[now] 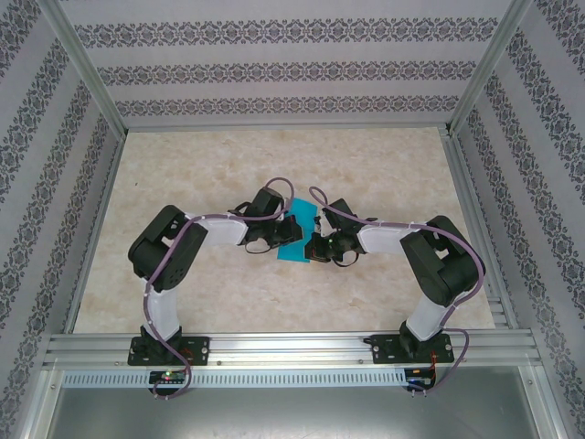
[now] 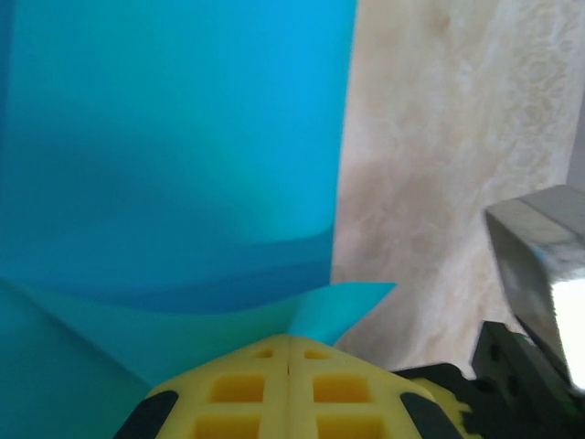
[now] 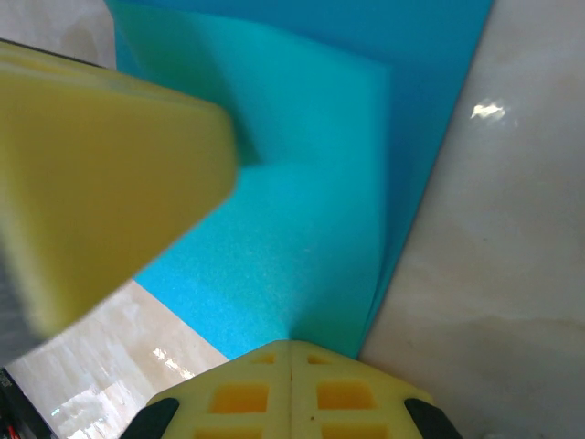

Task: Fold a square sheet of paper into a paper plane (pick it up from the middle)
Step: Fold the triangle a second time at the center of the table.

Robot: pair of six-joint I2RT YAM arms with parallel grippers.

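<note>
Both arms bend inward, wrists meeting mid-table. Left gripper (image 2: 289, 343) clamped on the blue sheet (image 2: 174, 137); right gripper (image 3: 291, 347) pinching it too

Cyan paper sheet (image 1: 301, 219) creased, mid-table

Your arms bend inward, elbows out; your left claw (image 1: 289, 229) and right claw (image 1: 316, 245) nearly meet tip to tip, each clamped tight on the paper (image 1: 303, 212).
</note>
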